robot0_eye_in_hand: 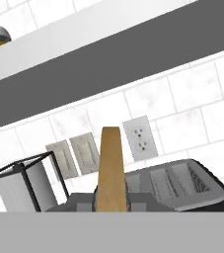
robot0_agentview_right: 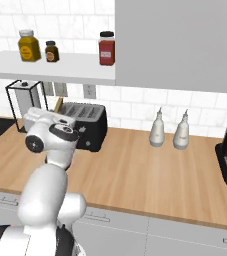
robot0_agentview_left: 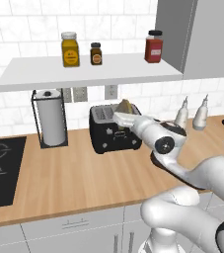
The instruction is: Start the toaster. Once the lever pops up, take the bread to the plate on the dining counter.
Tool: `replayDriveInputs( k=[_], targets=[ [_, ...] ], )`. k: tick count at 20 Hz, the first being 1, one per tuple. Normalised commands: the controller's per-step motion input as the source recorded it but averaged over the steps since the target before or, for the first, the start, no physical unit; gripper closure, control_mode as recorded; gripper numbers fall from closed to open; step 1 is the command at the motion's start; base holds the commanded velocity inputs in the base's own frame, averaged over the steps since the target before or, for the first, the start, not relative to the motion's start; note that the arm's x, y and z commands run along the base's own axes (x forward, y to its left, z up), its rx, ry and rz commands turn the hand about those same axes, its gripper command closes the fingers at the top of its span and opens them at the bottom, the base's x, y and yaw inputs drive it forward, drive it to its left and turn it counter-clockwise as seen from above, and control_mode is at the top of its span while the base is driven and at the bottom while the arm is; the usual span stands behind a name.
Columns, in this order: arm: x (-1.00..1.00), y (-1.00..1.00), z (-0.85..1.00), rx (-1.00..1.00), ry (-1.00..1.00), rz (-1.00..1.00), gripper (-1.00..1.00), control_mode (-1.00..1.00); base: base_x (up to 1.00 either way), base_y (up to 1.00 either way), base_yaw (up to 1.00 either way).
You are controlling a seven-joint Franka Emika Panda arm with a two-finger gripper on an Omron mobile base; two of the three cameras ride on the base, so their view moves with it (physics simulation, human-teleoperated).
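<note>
Fingers (robot0_eye_in_hand: 111, 200) are pinching the bread (robot0_eye_in_hand: 109, 168) edge-on in your hand view: the tan slice stands nearly upright between them, clear of the toaster (robot0_eye_in_hand: 182, 190), whose slots lie to the right and below. Watch the grip here, because it appears to hold only the lower rim of a thin slice; a quick swing could, I judge, let it pivot or slip out.

From the left base view, you see the bread (robot0_agentview_left: 125, 106) poking up above the toaster (robot0_agentview_left: 111, 129), with the white hand just beside it and the shelf (robot0_agentview_left: 89, 71) close overhead. Lifting straight up risks knocking the slice or the wrist against that shelf edge, so pull back toward yourself first. The paper towel holder (robot0_agentview_left: 50, 118) stands to the left on the desk (robot0_agentview_left: 74, 178), near enough to clip on a leftward turn.

From the right base view, the bread (robot0_agentview_right: 58, 104) shows as a thin sliver behind the arm, left of the toaster (robot0_agentview_right: 85, 125). The two white bottles (robot0_agentview_right: 169, 129) stand close together to the right. You have no plate or dining counter before you, so the base must drive, and any jolt then tests the pinch.
</note>
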Motion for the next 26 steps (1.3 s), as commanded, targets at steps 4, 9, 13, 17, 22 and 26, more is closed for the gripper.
replayDriveInputs(
  k=[4,9,13,17,22,26],
  targets=[
    [-0.59,0.02,1.00,0.07,0.27,0.01,1.00,-1.00,0.00,0.00,0.00],
    [-0.78,-0.02,1.00,0.11,0.24,0.00,1.00,-1.00,0.00,0.00,0.00],
    [-0.99,-0.12,1.00,0.07,0.21,0.00,1.00,-1.00,0.00,0.00,0.00],
    [-1.00,-0.20,0.96,0.00,0.18,0.00,1.00,-1.00,0.00,0.00,0.00],
    [-0.87,-0.13,0.17,-0.18,0.14,-0.05,1.00,-1.00,0.00,0.00,0.00],
    [-0.19,0.00,-0.45,-0.31,0.06,-0.15,1.00,-1.00,0.00,0.00,0.00]
  ],
)
